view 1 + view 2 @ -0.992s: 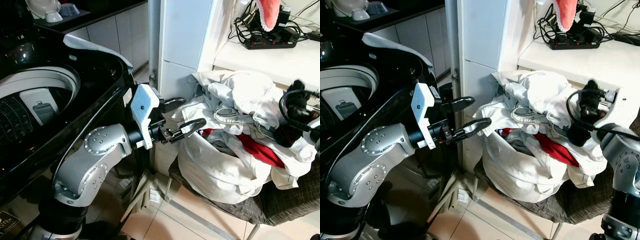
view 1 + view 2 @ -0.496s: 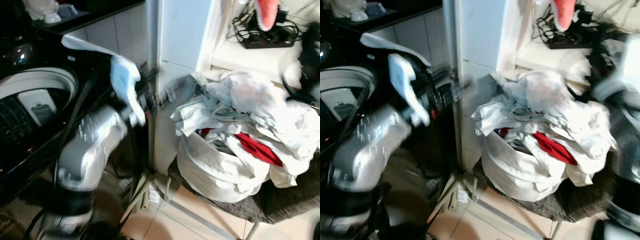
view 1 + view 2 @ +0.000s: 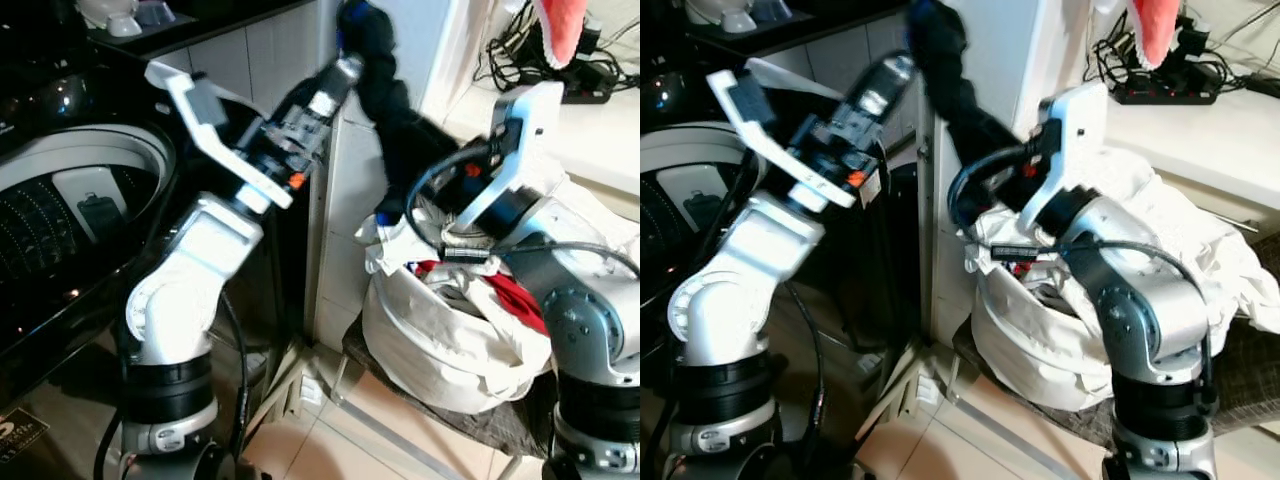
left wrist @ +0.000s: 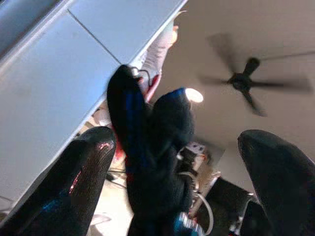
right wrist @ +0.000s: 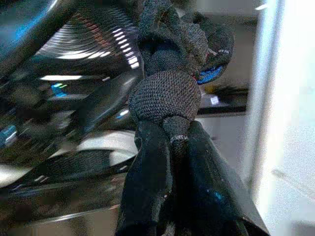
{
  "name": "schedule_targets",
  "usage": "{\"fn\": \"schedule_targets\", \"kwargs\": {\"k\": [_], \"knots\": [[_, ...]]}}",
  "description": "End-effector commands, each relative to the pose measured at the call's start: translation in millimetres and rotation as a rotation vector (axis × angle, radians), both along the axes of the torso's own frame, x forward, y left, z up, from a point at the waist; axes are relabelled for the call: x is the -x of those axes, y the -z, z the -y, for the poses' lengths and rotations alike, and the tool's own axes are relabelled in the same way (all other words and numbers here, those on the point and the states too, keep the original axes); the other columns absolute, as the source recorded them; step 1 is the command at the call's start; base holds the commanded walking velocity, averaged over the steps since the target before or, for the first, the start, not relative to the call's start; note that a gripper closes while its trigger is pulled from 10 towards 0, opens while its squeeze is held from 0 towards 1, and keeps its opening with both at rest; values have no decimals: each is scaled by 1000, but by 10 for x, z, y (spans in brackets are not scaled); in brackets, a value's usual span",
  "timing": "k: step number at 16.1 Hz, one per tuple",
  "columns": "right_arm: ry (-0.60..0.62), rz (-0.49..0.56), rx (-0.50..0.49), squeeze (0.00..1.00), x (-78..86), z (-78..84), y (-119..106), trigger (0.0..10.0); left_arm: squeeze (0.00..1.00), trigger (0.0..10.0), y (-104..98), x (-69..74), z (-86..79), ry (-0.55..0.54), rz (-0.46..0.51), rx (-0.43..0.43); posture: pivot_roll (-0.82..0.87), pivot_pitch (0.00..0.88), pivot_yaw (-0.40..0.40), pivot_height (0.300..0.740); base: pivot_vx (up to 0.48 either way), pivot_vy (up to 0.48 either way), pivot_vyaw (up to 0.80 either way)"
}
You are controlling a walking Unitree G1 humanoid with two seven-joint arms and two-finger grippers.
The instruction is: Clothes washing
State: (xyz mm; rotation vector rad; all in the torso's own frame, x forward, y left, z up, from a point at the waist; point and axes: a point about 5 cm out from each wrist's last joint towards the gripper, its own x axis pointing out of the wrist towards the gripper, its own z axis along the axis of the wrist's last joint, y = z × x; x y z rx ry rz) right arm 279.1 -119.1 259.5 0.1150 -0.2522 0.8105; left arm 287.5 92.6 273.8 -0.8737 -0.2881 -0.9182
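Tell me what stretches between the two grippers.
A dark garment spans them, reaching up to the raised, open left gripper from the right gripper, whose jaws clamp its lower end. Both eye views show it.

Left arm [image 3: 190, 290]: silver, bent at the elbow, raised up and forward beside the washer.
Left gripper [image 3: 345, 45]: lifted high against the white cabinet, fingers open, holding nothing.
Dark garment [image 3: 395, 120]: black with a touch of blue, held by the right gripper and reaching up to the open left gripper.
Right gripper [image 3: 412, 205]: at the garment's lower end, above the pile; fingers closed on the garment.
Washing machine [image 3: 60, 200]: black top-loader, lid open, drum visible.
Laundry pile [image 3: 450, 320]: white cloth with a red piece, heaped on a chair.
Power strip [image 3: 585, 85]: on the white counter, cables tangled.
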Motion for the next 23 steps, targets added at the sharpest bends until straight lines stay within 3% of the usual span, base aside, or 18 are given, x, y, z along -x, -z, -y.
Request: {"fn": "schedule_targets", "kwargs": {"k": [1, 3, 5, 8, 9, 10, 11, 23], "knots": [[-56, 33, 9, 0, 65, -51, -28, 0, 1000, 10000, -36, 48, 35, 32, 12, -15, -35, 0, -37, 740, 0, 0, 0], [-104, 28, 40, 0, 106, -93, 11, 0, 976, 10000, 14, 30, 59, 19, -11, -63, -33, 0, -41, 740, 0, 0, 0], [-121, 22, 83, 0, 123, -101, 57, 0, 0, 10000, -19, 51, 78, 37, -1, -55, -36, 0, -40, 740, 0, 0, 0], [-156, 24, 119, 0, 157, -122, 85, 0, 0, 10000, 24, 44, 95, 37, -19, -103, -37, 0, -39, 740, 0, 0, 0], [-160, 23, 124, 0, 163, -125, 89, 0, 0, 7608, 26, 40, 94, 34, -22, -101, -37, 0, -39, 740, 0, 0, 0], [-162, 25, 129, 0, 172, -127, 94, 0, 0, 980, 25, 21, 77, 16, -35, -96, -36, 0, -39, 740, 0, 0, 0], [-157, 29, 129, 0, 171, -121, 89, 0, 0, 0, 29, 16, 67, 11, -39, -99, -36, 0, -38, 740, 0, 0, 0], [-147, 51, 136, 0, 149, -95, 48, 0, 0, 0, 85, 1, 74, -2, -61, -141, -36, 0, -39, 740, 0, 0, 0]]}}
